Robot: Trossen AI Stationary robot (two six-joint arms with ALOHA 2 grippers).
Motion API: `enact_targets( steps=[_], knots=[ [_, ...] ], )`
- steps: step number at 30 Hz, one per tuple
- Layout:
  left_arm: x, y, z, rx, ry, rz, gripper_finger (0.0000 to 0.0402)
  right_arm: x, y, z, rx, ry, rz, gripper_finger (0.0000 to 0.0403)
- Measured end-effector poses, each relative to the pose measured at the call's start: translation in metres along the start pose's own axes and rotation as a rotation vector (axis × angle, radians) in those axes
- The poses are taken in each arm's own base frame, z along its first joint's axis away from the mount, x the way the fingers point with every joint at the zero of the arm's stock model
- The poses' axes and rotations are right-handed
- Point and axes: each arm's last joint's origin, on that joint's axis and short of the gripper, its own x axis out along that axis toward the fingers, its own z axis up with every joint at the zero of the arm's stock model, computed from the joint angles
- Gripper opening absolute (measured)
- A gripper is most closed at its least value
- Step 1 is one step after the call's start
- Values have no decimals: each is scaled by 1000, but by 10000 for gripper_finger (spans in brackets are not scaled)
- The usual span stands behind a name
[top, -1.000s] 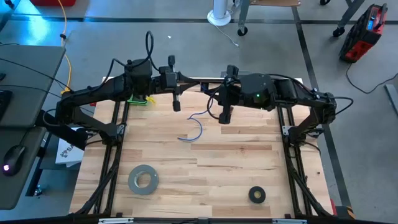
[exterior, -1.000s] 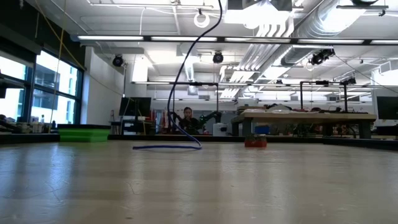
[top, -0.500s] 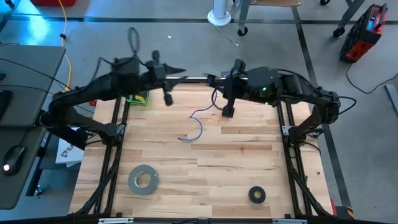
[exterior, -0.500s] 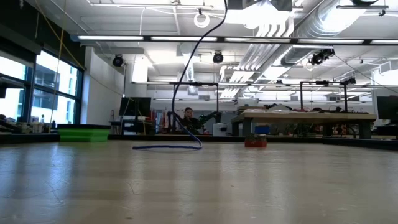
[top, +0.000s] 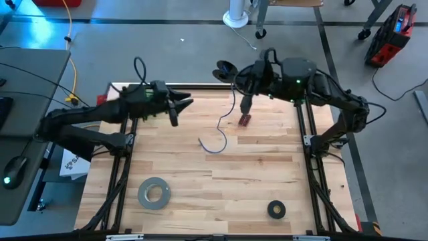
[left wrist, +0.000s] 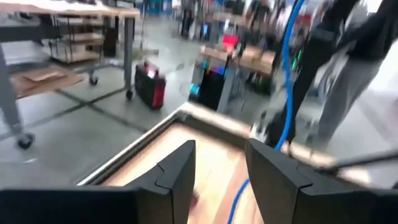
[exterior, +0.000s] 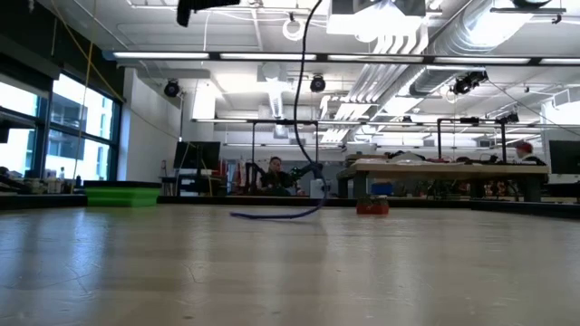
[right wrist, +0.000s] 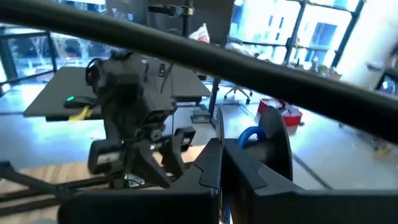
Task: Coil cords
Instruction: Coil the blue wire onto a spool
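Starting left of the blue cable (top: pixel 224 127), my left gripper (top: pixel 184 104) hangs above the table (top: pixel 254 181), fingers apart and empty, pointed across at the cable so it can catch the hanging length. In my left wrist view the cable (left wrist: pixel 287 81) runs upright just past my fingers (left wrist: pixel 177 171). The cable's lower end curls on the boards; its upper part climbs to my right gripper (top: pixel 246 102), pinched closed on the rim of its black spool, I judge to lift the slack clear for looping. Both grippers sit near the table's far edge, so little room lies behind the cable. On its near side, bare boards reach the grey tape roll (top: pixel 154 192) and black tape ring (top: pixel 276 209), both well apart from it.
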Motion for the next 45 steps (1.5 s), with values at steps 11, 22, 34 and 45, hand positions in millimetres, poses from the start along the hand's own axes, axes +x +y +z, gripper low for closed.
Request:
enact_targets(
  steps=[11, 22, 34, 45],
  knots=[
    [35, -18, 6, 30, -64, -45, 192, 30, 13, 0, 113, -100, 66, 0],
    [43, -23, 12, -16, -83, -221, 229, 31, 14, 5, 127, -161, 73, 0],
    [64, -37, -6, 32, -66, -200, 230, 38, 20, 6, 139, -209, 148, 0],
    [59, -50, -10, 42, -44, -249, 189, 37, 20, 10, 125, -244, 165, 0]
  ],
)
